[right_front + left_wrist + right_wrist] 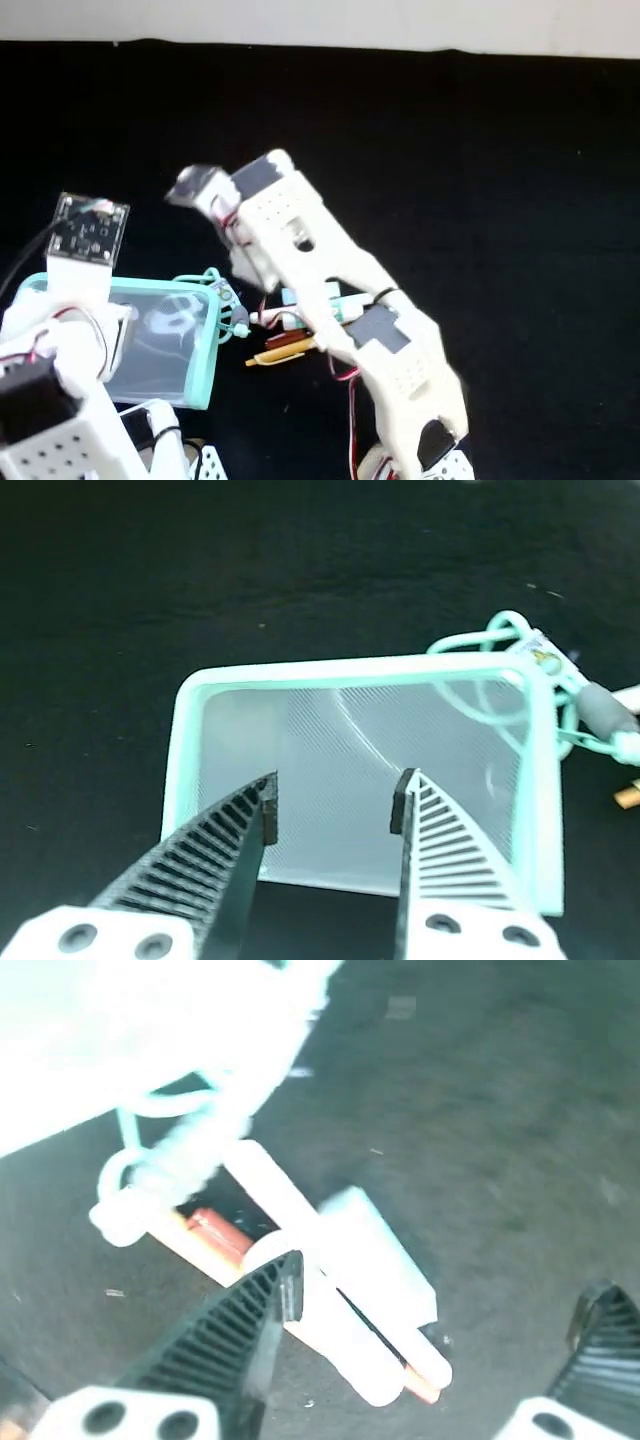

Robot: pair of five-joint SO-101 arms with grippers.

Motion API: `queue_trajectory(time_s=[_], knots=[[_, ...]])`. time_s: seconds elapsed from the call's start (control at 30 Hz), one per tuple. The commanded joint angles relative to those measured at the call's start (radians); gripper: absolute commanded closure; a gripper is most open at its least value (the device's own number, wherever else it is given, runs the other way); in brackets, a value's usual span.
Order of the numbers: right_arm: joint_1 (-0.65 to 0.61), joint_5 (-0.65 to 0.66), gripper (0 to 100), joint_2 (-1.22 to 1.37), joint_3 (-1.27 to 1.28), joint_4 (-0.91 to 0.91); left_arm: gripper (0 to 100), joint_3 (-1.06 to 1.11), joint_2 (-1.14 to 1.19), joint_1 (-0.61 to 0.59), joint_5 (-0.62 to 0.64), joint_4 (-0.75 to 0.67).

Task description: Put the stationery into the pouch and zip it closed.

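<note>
The mint-edged mesh pouch [165, 345] lies flat at the front left, its cord and zip pull [228, 300] trailing toward the stationery. In the left wrist view my left gripper [335, 805] hangs open over the pouch [360, 770], nothing between its fingers. The stationery lies in a small pile right of the pouch: a yellow-orange pen [285, 350], a white pen [280, 318] and a white block [310, 295]. My right gripper [440, 1305] is open just over that pile, with the white block [375, 1250], white pens [340, 1345] and an orange pen [215, 1235] near one finger.
Black cloth covers the table [480, 180], with free room to the right and back. The right arm [340, 290] stretches from the front edge over part of the stationery. The pouch cord loop [150, 1185] lies against the pens.
</note>
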Motion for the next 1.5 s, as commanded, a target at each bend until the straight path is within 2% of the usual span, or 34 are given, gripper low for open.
queue_trajectory(time_s=[0.0,0.47,0.7,0.97,1.13,1.2,1.3,1.33,1.37,1.43,1.47], knots=[[-0.061,0.092,59.2,-0.058,0.056,-0.038,78,0.087,-0.042,-0.018,0.005,-0.078],[-0.282,0.101,59.2,-0.156,0.087,-0.053,78,0.203,-0.064,-0.016,0.005,-0.166],[-0.294,0.106,59.2,-0.119,0.087,-0.061,78,0.208,-0.064,-0.015,0.005,-0.166],[-0.288,0.106,59.2,0.074,0.082,-0.197,78,0.208,-0.065,-0.015,0.005,-0.166],[-0.269,0.106,59.4,0.133,0.081,-0.2,78,0.208,-0.065,-0.013,0.005,-0.166],[-0.245,0.106,66.4,0.131,0.079,-0.2,78,0.208,-0.065,-0.013,0.005,-0.166],[-0.186,0.091,96.7,0.124,0.064,-0.197,78,0.208,-0.065,-0.012,0.005,-0.166],[-0.166,0.051,99.8,0.116,0.047,-0.182,78,0.208,-0.065,-0.012,0.005,-0.166],[-0.145,0.011,95.1,0.101,0.03,-0.156,78,0.208,-0.065,-0.012,0.005,-0.166],[-0.104,-0.012,99.8,0.051,-0.038,-0.094,78,0.208,-0.065,-0.012,0.005,-0.166],[-0.087,-0.012,99.1,0.016,-0.084,-0.061,78,0.206,-0.065,-0.012,0.005,-0.166]])
